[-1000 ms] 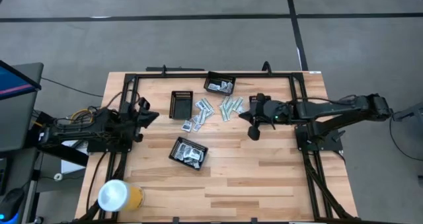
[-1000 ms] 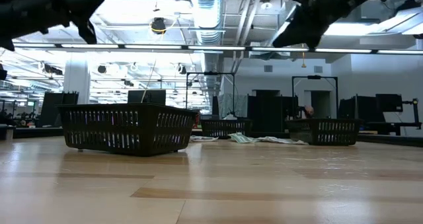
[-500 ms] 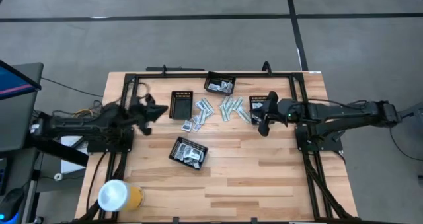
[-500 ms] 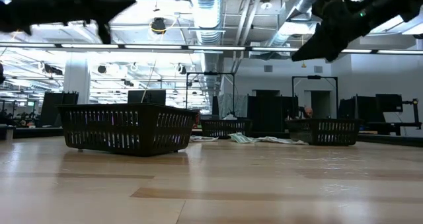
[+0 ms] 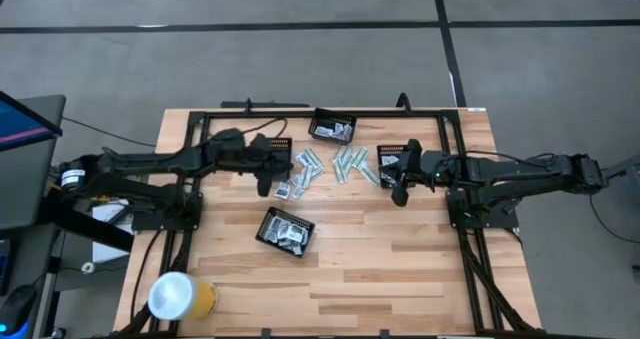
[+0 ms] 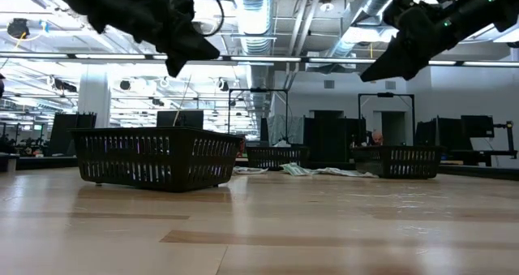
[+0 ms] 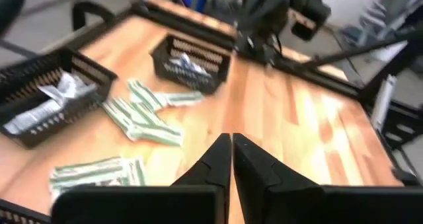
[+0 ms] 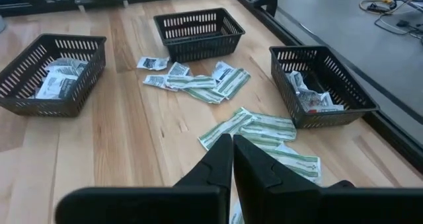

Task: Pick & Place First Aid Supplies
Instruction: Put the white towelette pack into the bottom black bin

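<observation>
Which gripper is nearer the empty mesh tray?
Left. The left gripper hangs at the empty mesh tray's near edge; the right gripper is far across, past the loose packets.

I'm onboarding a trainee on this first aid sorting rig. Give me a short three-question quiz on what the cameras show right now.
1. Where do the loose packets lie? A: on the table among the black trays. B: on the floor. C: stacked on a cup.
2. True or false: the left tool and the right tool both stand wide open.
3. In the right wrist view, what does the middle tray hold?
Key: 1 A. 2 false: both are shut and hold nothing. 3 nothing; it is empty.
</observation>
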Robot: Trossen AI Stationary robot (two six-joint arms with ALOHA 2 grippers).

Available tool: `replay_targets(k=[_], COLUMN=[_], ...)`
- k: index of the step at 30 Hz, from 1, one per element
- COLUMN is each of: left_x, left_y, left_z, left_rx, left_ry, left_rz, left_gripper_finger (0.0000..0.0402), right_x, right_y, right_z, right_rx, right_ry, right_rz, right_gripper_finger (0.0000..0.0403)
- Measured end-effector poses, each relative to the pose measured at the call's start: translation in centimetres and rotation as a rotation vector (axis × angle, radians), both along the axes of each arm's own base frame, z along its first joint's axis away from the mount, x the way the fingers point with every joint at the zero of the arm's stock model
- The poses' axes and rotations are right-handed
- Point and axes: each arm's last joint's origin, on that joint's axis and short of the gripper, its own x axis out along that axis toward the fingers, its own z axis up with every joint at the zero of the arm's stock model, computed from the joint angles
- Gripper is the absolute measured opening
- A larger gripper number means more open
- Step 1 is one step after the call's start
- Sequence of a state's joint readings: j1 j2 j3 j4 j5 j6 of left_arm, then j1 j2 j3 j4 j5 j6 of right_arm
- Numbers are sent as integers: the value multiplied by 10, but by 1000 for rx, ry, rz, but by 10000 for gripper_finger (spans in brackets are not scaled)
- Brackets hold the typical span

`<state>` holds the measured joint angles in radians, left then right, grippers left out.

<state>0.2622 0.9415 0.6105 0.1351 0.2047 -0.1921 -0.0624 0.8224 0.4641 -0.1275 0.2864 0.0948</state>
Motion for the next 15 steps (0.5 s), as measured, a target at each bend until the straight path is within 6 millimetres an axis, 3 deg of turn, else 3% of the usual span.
replay_targets(k=[9,15], left_x=[16,24], left_y=[5,9], left_z=[24,32], left_rx=[119,140], left_ry=[104,293], left_rz=[-67,-97], left_gripper_finger=[75,87], right_x=[-3,-5], right_y=[1,1], right_z=[-6,-9], right_rx=[-16,-14], right_ry=[80,113], right_rz=[15,16], right_gripper_finger=[8,8])
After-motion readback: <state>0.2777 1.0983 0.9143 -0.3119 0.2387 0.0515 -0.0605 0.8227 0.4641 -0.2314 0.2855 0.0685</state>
